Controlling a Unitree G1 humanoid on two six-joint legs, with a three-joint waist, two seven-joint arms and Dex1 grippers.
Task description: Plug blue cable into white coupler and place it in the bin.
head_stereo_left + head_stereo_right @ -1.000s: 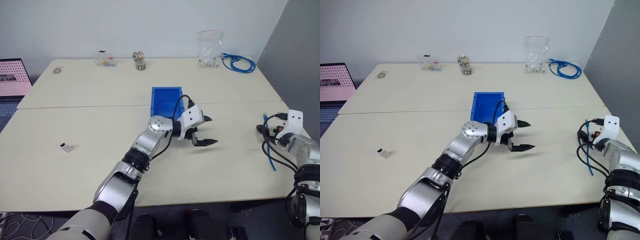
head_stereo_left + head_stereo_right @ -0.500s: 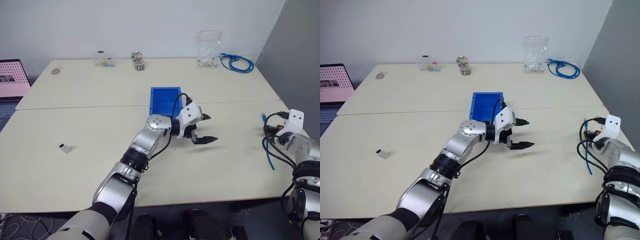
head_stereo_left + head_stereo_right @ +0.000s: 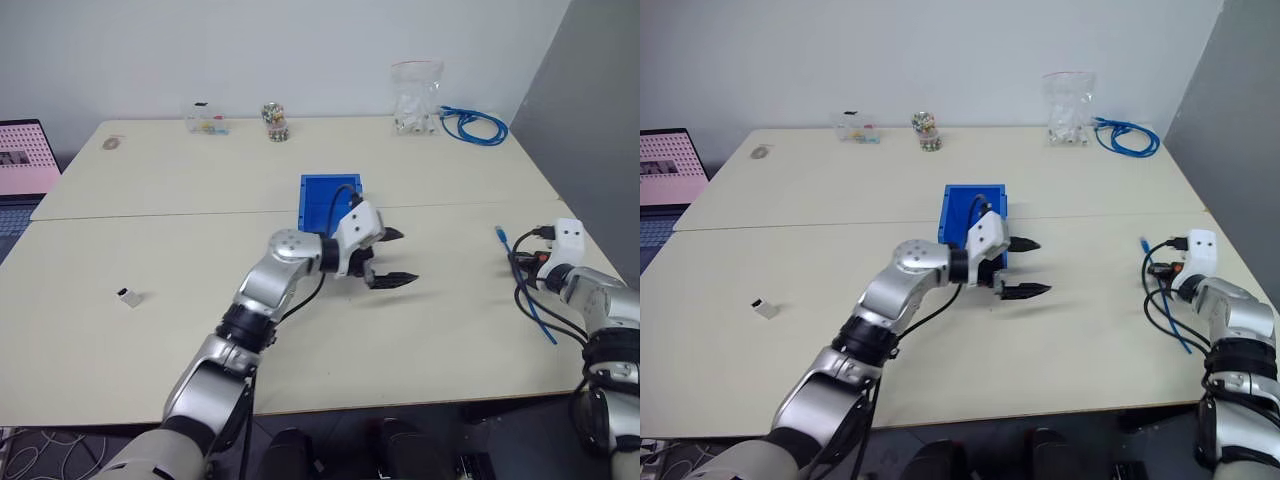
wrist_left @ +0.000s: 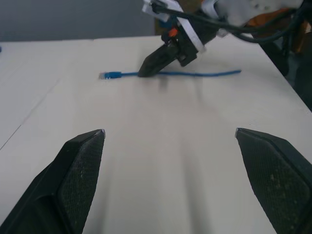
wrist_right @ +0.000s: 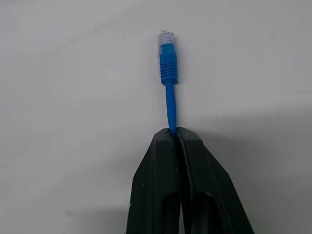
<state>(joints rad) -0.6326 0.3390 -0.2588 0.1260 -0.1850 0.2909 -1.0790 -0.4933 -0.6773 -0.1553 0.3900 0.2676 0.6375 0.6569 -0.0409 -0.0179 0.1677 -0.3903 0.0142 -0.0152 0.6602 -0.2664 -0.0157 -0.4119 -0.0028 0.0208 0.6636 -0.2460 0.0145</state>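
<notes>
right pincer (image 5: 176, 139): closed on blue cable (image 5: 168, 73), shifted inward | left pincer (image 3: 393, 258): drawn back toward bin (image 3: 322, 190)

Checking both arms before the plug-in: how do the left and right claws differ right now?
The left claw is open and empty, by the bin; the right claw is shut on the blue cable at the table's right edge. The left hangs well above the table; the right is down at its top.

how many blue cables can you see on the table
2. The blue cable is pinched in the shut right gripper near the table's right edge; a coiled blue cable bundle lies at the far right corner.
</notes>
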